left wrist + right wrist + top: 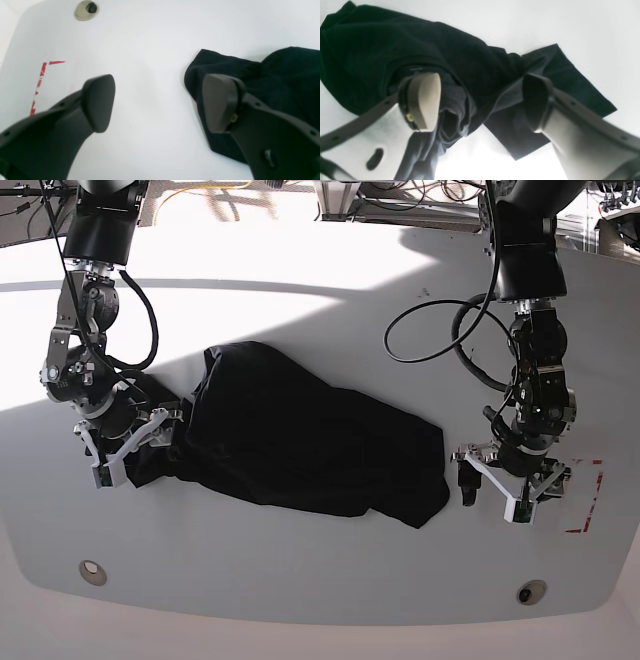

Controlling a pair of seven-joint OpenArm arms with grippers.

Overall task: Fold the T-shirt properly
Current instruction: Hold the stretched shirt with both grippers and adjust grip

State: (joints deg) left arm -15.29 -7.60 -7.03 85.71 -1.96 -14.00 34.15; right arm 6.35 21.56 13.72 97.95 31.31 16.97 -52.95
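The T-shirt is a plain black garment lying crumpled across the middle of the white table. My right gripper hovers over its bunched left end. In the right wrist view the gripper is open, with folds of the T-shirt lying under and between its fingers and nothing pinched. My left gripper stands just beyond the shirt's right edge. In the left wrist view it is open, one finger above the hem of the T-shirt and the other over bare table.
A red tape corner marks the table beside my left gripper, seen also as red tape in the left wrist view. Round holes sit near the front edge. Cables loop from the arm at the back.
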